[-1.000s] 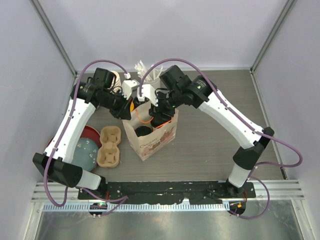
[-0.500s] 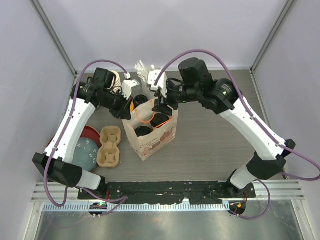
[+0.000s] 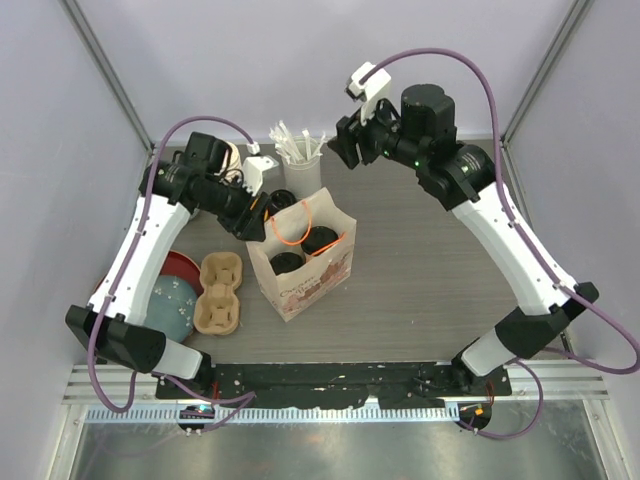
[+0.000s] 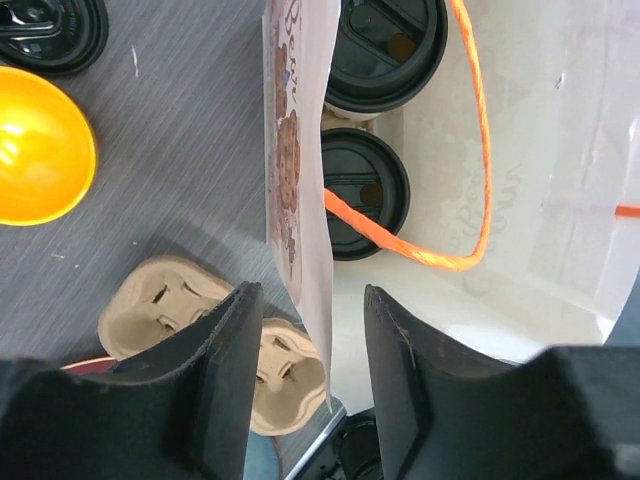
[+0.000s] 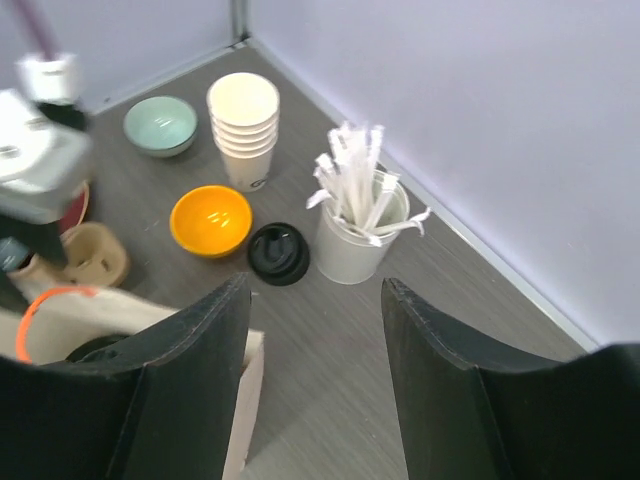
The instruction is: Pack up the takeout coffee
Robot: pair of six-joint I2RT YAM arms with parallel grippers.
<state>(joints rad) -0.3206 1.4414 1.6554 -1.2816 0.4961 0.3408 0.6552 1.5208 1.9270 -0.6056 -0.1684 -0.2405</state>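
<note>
The takeout coffee is two white cups with black lids (image 3: 287, 263) (image 3: 320, 240), standing upright inside the open paper bag (image 3: 310, 285) with orange handles. The left wrist view looks down on both lids (image 4: 385, 50) (image 4: 362, 190). My left gripper (image 3: 265, 215) (image 4: 312, 295) is open at the bag's left rim, one finger on each side of the bag wall (image 4: 300, 200), with a gap on both sides. My right gripper (image 3: 340, 150) (image 5: 315, 290) hangs open and empty, high above the back of the table, clear of the bag.
A cardboard cup carrier (image 3: 220, 292) lies left of the bag, beside a teal bowl (image 3: 170, 305) on a red plate. Behind the bag are a straw container (image 5: 355, 235), a loose black lid (image 5: 278, 252), an orange bowl (image 5: 210, 218) and a stack of lidless cups (image 5: 245, 125).
My right gripper rose out of the bag and pulled up and back, leaving the second cup inside. My left gripper opened and let go of the bag's rim.
</note>
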